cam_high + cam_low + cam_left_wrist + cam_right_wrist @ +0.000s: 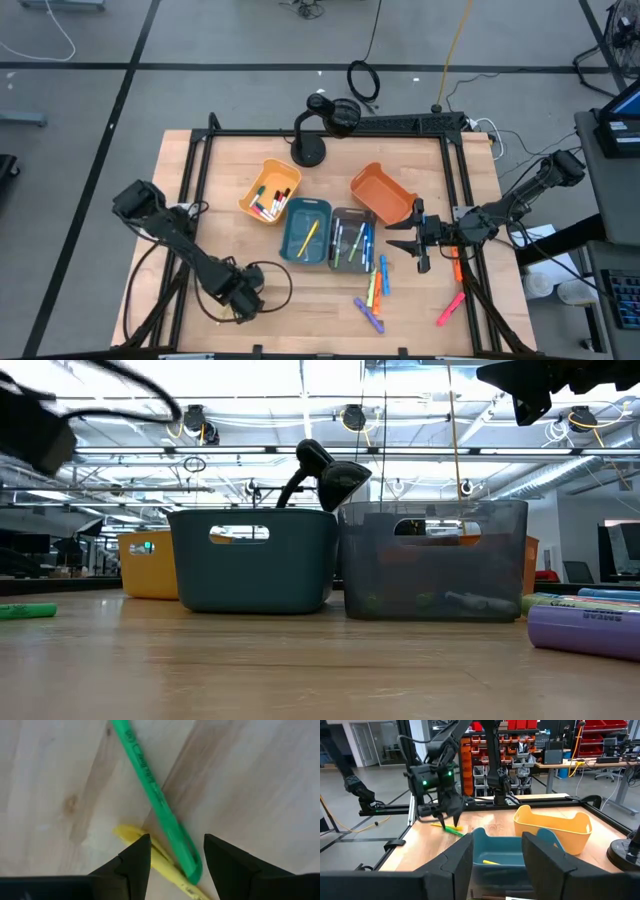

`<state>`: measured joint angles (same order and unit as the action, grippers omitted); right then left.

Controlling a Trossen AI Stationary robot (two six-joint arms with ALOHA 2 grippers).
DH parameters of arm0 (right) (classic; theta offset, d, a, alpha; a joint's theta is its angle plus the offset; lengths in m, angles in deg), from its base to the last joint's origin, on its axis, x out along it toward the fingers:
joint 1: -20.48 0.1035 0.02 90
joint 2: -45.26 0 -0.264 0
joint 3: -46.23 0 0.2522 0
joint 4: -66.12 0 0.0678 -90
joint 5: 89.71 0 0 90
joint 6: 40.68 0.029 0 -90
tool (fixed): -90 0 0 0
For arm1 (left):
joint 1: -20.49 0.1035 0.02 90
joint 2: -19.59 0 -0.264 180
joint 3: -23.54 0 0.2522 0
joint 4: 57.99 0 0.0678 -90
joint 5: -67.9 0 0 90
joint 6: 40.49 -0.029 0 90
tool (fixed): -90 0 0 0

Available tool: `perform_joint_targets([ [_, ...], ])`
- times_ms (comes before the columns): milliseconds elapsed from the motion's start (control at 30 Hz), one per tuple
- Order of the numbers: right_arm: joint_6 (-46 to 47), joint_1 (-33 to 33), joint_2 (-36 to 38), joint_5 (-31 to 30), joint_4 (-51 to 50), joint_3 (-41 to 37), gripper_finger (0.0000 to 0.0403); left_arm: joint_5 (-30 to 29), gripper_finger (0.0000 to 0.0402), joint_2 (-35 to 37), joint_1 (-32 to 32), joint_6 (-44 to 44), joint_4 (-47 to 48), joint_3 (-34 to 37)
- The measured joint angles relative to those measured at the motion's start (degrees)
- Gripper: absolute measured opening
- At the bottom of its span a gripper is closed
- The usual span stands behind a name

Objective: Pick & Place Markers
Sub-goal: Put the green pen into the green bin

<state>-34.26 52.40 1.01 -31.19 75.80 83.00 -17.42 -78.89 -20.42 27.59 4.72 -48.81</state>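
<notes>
- The left jaws (172, 862) stand wide and hold nothing. They point down at a green marker (155, 795) and a yellow marker (150, 851). The two pens cross right between the tips, likely so one can be picked.
- The left arm bends low over the worktop (240, 250).
- The right jaws (420, 247) are wide too and hold nothing. They hang high beside the grey bin (350, 240), above more markers (375, 290) lying loose.
- The teal bin (306, 232) holds one yellow pen.
</notes>
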Motion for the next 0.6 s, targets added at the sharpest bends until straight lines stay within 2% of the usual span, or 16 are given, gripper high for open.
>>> perform_joint_targets([
  [200, 0.0, 0.0, 0.0, 0.0, 0.0, 0.0, 0.0155, 4.5, 0.0186, -2.7, 2.0, 2.9, 0.8, 0.0],
  [600, 0.0, 0.0, 0.0, 0.0, -0.1, 0.0, 0.0155, 6.1, 0.0186, -5.5, 3.1, 5.9, 0.5, -0.3],
])
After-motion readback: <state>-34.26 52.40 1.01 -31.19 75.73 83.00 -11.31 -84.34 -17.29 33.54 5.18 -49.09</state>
